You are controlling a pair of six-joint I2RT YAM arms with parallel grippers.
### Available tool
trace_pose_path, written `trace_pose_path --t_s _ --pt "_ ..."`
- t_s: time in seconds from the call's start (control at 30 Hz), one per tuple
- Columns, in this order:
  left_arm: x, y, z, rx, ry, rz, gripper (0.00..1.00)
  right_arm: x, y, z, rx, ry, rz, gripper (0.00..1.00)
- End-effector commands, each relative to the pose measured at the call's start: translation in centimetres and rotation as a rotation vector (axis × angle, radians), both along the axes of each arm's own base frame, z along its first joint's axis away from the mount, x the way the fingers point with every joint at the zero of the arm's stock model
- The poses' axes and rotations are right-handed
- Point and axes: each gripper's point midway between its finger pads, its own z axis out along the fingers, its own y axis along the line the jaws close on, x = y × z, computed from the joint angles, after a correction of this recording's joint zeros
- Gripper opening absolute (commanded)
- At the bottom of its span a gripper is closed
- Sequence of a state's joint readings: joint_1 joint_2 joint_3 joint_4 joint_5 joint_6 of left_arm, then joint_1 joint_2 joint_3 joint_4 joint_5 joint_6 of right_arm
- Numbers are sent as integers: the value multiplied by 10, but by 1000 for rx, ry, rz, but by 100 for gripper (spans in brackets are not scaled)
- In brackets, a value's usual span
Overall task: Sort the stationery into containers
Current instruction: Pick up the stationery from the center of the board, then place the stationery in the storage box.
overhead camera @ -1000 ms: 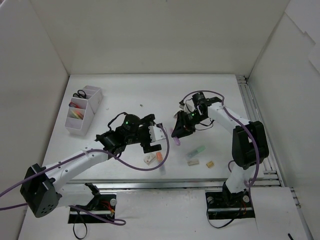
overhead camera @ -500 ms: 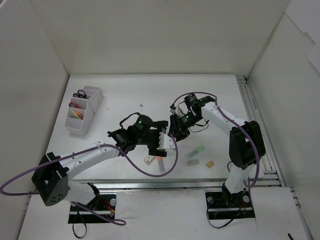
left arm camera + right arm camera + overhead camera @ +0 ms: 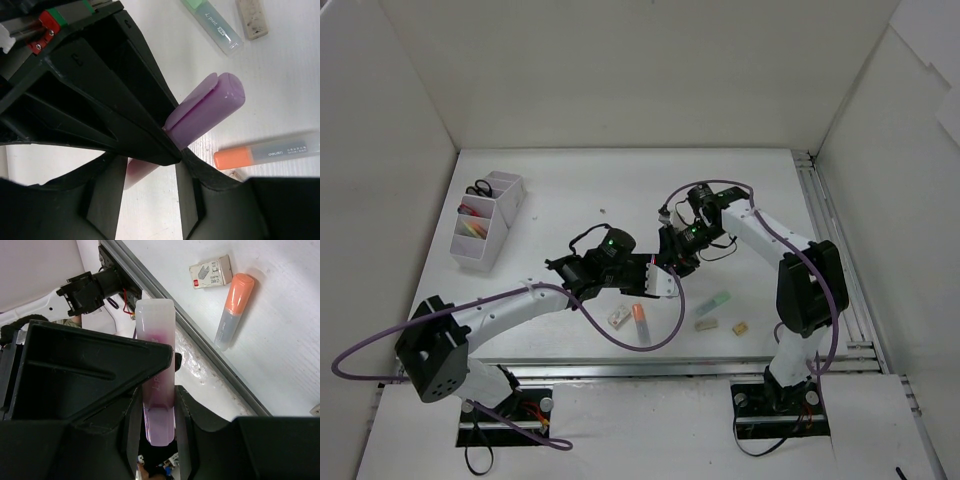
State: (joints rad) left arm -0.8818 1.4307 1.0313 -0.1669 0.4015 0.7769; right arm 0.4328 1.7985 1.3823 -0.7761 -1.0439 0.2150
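A purple highlighter (image 3: 671, 262) (image 3: 215, 105) (image 3: 156, 330) hangs above the middle of the table, held by both arms. My right gripper (image 3: 677, 256) (image 3: 157, 405) is shut on its barrel. My left gripper (image 3: 664, 278) (image 3: 145, 165) has come in from the left, and its jaws are drawn in round the highlighter's other end. One left finger lies across the barrel in the right wrist view. Much of the barrel is hidden behind black fingers. The white containers (image 3: 506, 214) stand at the far left and hold black-handled scissors (image 3: 478, 188) and coloured highlighters.
An orange highlighter (image 3: 639, 318) (image 3: 265, 152) (image 3: 232, 310) and a sleeved eraser (image 3: 619, 318) (image 3: 211, 271) lie under the grippers. To their right lie a green highlighter (image 3: 714, 302) (image 3: 212, 22), a whitish eraser (image 3: 706, 323) (image 3: 252, 17) and a small tan eraser (image 3: 740, 327). White walls enclose the table.
My left arm swung right to meet the right gripper, and its jaws went from wide open to narrow round the purple highlighter. The right gripper shifted slightly left, still holding it.
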Motion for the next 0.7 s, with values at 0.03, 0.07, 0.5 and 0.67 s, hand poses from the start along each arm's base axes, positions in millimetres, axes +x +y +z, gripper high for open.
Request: trace_pose_path --t_s 0.03,0.07,0.5,0.67 --pt "-1 -20 39 -118 -63 -49 28 11 14 41 97 -63 6 0" --pt "-1 -21 39 -124 -55 -39 21 10 15 42 104 -66 11 1" --pt "46 12 80 -312 -42 189 0 62 -13 75 94 -285 -199 51" --pt "76 54 98 -391 -55 344 0 95 -34 101 115 -398 -319 75"
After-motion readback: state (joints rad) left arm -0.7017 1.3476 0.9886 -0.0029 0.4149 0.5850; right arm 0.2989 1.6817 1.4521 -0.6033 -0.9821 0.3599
